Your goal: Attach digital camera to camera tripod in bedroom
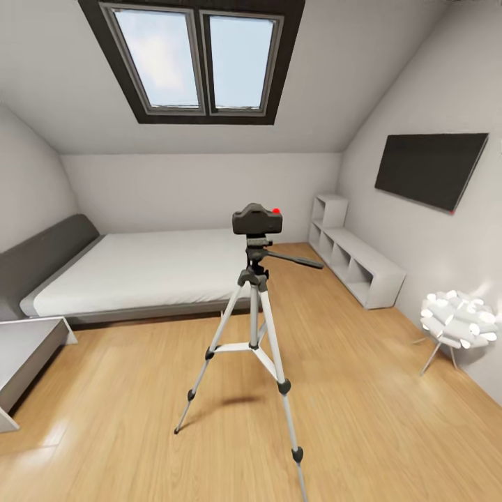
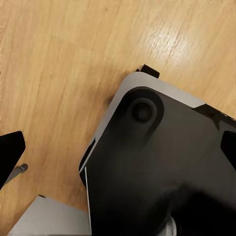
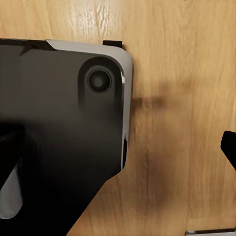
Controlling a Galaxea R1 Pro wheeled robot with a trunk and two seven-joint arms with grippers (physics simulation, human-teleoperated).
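The small black digital camera (image 1: 257, 219), red button on top, sits on the head of the camera tripod (image 1: 254, 328), which stands on the wood floor in the middle of the bedroom, pan handle pointing right. Neither arm is near it. In the left wrist view my left gripper (image 2: 118, 152) hangs open over my own dark base (image 2: 157, 167), with black fingertips (image 2: 11, 156) at both picture edges. My right gripper (image 3: 118, 147) also points at the base (image 3: 59, 123) and floor; one fingertip (image 3: 229, 147) shows at the edge, the other is lost against the dark base.
A low grey-framed white bed (image 1: 139, 268) lies behind the tripod at the left. A white cube shelf (image 1: 355, 258) and a black TV (image 1: 432, 169) line the right wall. A white lamp (image 1: 457, 321) stands at the right, a grey piece of furniture (image 1: 28, 348) at the left.
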